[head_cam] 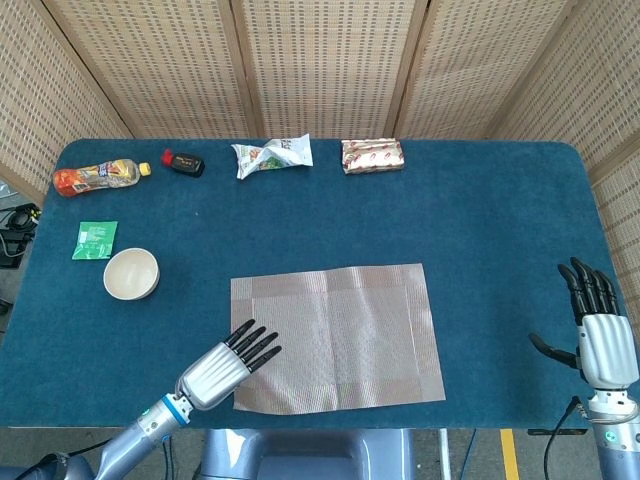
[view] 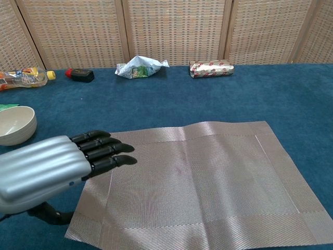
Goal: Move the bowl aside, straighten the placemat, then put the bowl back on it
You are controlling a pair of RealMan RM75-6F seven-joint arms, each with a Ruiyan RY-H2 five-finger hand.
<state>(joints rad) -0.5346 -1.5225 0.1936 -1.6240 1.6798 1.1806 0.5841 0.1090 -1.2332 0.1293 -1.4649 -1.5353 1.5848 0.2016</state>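
Bowl [head_cam: 131,273] off mat, on worktop [head_cam: 500,220] up-left of left robot hand [head_cam: 222,364]. Placemat [head_cam: 335,335] looks ~straight. Left robot hand fingers apart, empty, at mat's near-left corner. Remaining: bowl back on mat.

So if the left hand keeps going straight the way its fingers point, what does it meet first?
The placemat: the left hand points up and to the right in the head view, fingertips at the mat's left edge. Whether it would touch or pass above is unclear.

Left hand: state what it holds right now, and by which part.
Nothing is held. The left hand hangs over the placemat's near-left corner with its fingers stretched out flat, closed on nothing. The bowl sits apart.
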